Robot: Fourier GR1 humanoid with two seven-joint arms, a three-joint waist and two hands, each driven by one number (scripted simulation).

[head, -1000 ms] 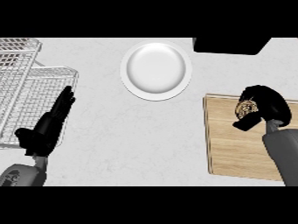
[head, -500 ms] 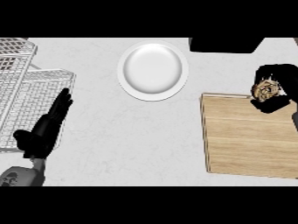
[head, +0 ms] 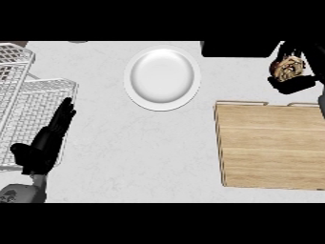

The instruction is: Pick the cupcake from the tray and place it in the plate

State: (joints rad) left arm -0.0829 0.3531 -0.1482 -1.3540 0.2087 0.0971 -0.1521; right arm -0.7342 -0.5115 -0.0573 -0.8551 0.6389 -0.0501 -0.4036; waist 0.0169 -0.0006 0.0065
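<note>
My right hand [head: 309, 61] is at the upper right, above the far edge of the wooden tray [head: 277, 143], its fingers and thumb curled round the brownish cupcake [head: 289, 67], which shows only partly. The cupcake is lifted off the tray. The white plate [head: 162, 76] lies on the counter to the left of that hand, with nothing on it. My left hand [head: 44, 143] rests open at the lower left, fingers straight and pointing up, over the edge of the wire rack.
A white wire dish rack [head: 10, 95] fills the left side. A black object [head: 238, 47] sits at the counter's far edge, just left of my right hand. Pale counter lies between plate, tray and rack.
My right hand has carried the cupcake up off the tray and toward the far edge of the counter. The left hand has not moved.
</note>
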